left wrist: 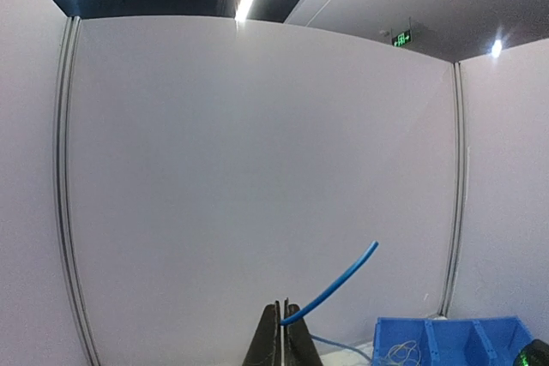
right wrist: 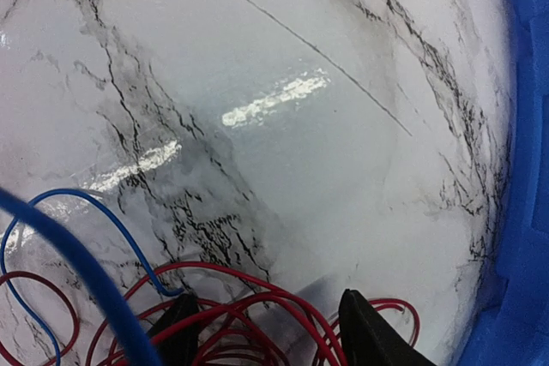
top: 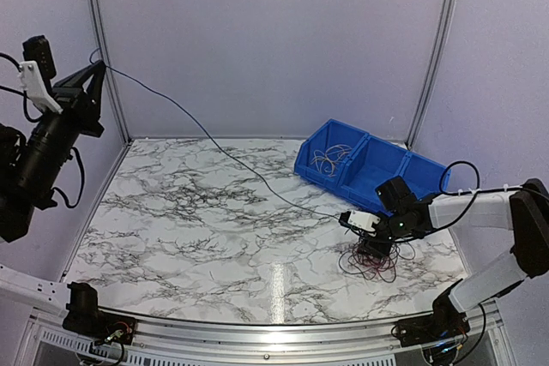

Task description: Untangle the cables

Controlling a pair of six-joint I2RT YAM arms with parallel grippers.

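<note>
Pinching one blue cable (left wrist: 330, 282), left claw (left wrist: 281, 310) raised.

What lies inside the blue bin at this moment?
Pale thin wires lie in the left compartment of the blue bin. The other compartments look bare; their front walls hide part.
</note>
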